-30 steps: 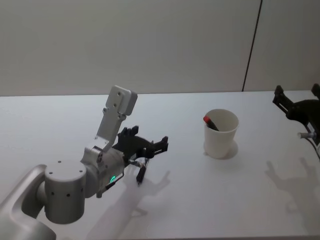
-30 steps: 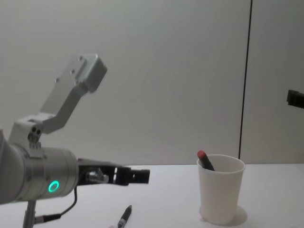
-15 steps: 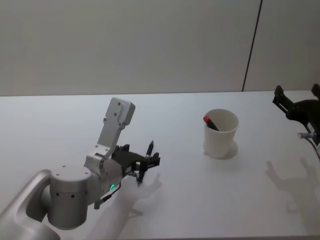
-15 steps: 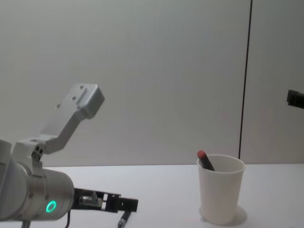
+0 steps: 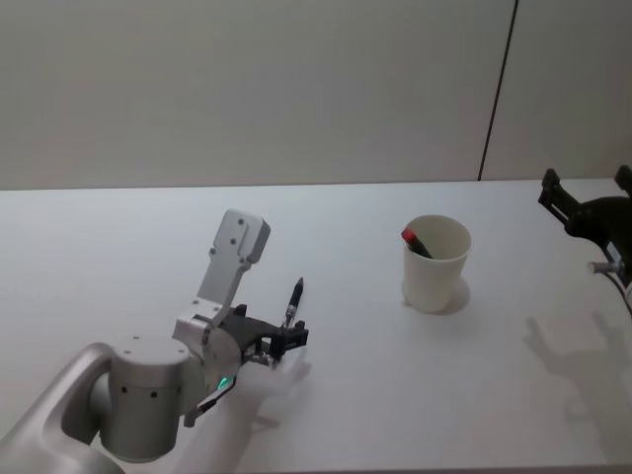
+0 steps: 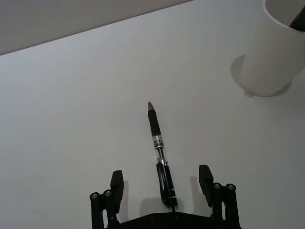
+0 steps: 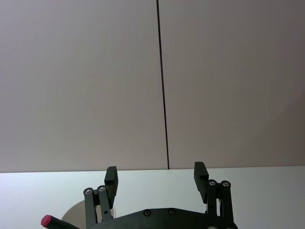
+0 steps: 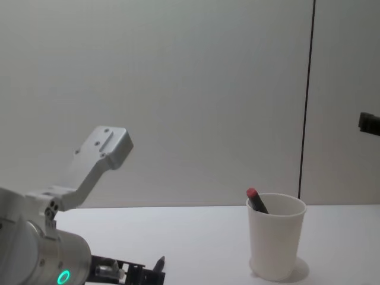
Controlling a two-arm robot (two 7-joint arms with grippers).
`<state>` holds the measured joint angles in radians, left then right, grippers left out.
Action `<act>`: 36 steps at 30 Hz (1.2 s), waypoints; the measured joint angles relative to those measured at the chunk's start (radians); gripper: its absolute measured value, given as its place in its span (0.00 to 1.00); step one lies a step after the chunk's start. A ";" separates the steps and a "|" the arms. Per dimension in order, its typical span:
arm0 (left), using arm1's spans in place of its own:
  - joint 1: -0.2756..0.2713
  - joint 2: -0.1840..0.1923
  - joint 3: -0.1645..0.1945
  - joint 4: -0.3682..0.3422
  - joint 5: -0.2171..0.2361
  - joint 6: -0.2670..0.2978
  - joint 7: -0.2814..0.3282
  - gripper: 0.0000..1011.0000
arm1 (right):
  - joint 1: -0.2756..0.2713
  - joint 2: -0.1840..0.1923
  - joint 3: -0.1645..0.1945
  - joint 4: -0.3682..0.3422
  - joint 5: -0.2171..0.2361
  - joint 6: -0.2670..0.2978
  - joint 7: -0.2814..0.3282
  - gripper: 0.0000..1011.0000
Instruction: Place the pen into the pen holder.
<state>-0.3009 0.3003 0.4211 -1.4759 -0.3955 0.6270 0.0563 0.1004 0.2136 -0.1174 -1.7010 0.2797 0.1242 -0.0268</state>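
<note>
I saw left gripper (image 6: pixel 161 179) wide open, empty, straddling rear of pen (image 6: pixel 157 141) on white table (image 6: pixel 71 119); grey wall (image 5: pixel 296 89) behind; right gripper (image 7: pixel 156 177) open, parked.

Matt paper pen holder (image 5: pixel 435 275), smooth table (image 5: pixel 444 395)

Plain pale grey wall (image 5: pixel 247 89) stood behind table, matte, unmarked. Thin dark vertical seam (image 5: pixel 499 89) split wall into wide left panel and narrow right panel, ran down to table's far edge. White table (image 5: pixel 118 227) was smooth, spanned full width of head view. Light was soft and even. Faint grey shadows (image 5: pixel 568 346) lay on tabletop toward right side. In chest view seam stood right of centre.
</note>
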 joint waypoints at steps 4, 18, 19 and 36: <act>-0.001 -0.005 0.005 0.010 0.023 -0.003 -0.002 0.99 | 0.000 0.000 0.000 0.000 0.000 0.000 0.000 0.99; -0.032 -0.030 0.026 0.075 0.124 -0.020 -0.051 0.99 | 0.000 0.000 0.000 0.000 0.000 0.000 0.000 0.99; -0.034 -0.032 0.027 0.080 0.129 -0.020 -0.053 0.99 | 0.000 0.000 0.000 0.000 0.000 0.000 0.000 0.99; -0.051 -0.050 0.033 0.146 0.175 -0.018 -0.075 0.88 | 0.000 0.000 0.000 0.000 0.000 0.000 0.000 0.99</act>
<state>-0.3518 0.2506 0.4538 -1.3299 -0.2203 0.6094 -0.0189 0.1005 0.2135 -0.1174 -1.7010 0.2797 0.1242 -0.0268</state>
